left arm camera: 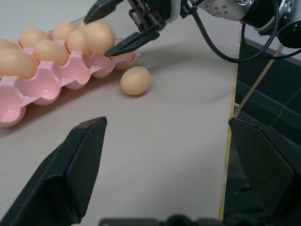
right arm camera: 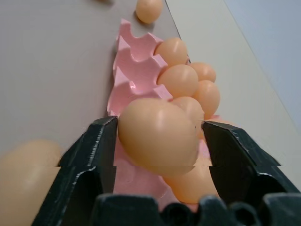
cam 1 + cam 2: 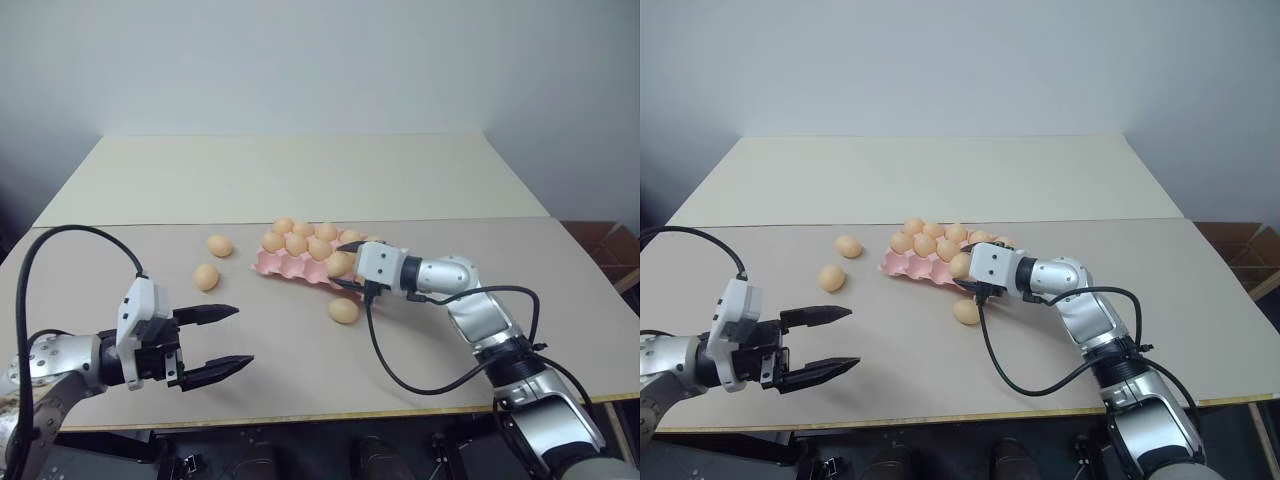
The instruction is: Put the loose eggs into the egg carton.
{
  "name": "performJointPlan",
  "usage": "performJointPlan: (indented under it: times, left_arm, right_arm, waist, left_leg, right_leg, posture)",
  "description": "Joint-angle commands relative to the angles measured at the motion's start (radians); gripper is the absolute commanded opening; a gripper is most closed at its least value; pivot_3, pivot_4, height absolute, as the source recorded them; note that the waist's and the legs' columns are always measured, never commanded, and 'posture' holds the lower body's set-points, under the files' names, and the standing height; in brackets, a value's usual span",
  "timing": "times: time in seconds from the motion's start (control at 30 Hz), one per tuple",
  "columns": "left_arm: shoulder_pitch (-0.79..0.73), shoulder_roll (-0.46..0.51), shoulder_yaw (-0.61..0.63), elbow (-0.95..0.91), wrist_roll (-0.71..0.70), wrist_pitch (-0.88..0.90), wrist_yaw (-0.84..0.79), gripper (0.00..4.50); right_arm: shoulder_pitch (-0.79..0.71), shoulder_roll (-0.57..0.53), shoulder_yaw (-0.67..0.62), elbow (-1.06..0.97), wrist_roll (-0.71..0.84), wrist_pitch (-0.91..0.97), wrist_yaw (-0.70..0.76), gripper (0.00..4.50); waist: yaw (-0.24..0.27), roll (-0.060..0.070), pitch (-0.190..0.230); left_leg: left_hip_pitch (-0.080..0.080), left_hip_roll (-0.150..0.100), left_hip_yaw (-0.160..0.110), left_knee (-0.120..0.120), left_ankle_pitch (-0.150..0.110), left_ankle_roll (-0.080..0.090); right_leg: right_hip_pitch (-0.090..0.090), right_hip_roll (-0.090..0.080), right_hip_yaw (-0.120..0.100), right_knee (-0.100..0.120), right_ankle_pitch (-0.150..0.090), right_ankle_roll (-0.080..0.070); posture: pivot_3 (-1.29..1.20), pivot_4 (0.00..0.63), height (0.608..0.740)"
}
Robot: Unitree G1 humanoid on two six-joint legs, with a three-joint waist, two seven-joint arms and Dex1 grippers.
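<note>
Egg [image 2: 157,134] between the right gripper's [image 3: 345,266] fingers over the carton [image 3: 290,266] could roll off its near edge if released off-centre; left gripper [image 3: 222,340] gapes wide, empty.

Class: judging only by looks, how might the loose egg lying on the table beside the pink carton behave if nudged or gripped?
The egg looks smooth and oval, so it would probably roll in a curve on the flat table. Its glossy shell may slip between fingers and likely cracks if squeezed.

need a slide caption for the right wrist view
Right gripper with an egg between its jaws over the pink egg carton.
</note>
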Motion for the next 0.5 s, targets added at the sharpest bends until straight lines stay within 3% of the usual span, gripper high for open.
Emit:
performJointPlan:
  times: [0.03, 0.27, 0.5]
  left_arm:
    - [0.006, -0.003, 0.022, -0.034, 0.000, -0.027, 0.007, 4.50]
    - [-0.001, -0.003, 0.013, -0.030, 0.000, -0.031, 0.007, 4.50]
    - [-0.014, 0.011, 0.010, -0.020, -0.005, -0.033, -0.012, 4.50]
  right_arm:
    - [-0.019, 0.004, -0.017, 0.000, 0.000, -0.044, -0.009, 4.45]
    - [0.015, -0.030, -0.057, -0.091, 0.024, -0.008, 0.000, 4.48]
    - [0.175, -0.204, -0.209, -0.470, 0.280, 0.282, 0.155, 4.48]
  waist:
    - [0.000, 0.000, 0.000]
    - [0.002, 0.000, 0.000]
    - [0.011, 0.000, 0.000]
  left_leg:
    - [0.000, 0.000, 0.000, 0.000, 0.000, 0.000]
    - [0.000, 0.000, 0.000, 0.000, 0.000, 0.000]
    - [-0.001, 0.000, 0.000, 0.000, 0.000, 0.000]
  right_leg:
    - [0.000, 0.000, 0.000, 0.000, 0.000, 0.000]
    - [0.000, 0.000, 0.000, 0.000, 0.000, 0.000]
    - [0.000, -0.001, 0.000, -0.002, 0.000, 0.000]
  posture:
    - [0.00, 0.150, 0.740]
    - [0.00, 0.150, 0.740]
    - [0.00, 0.150, 0.740]
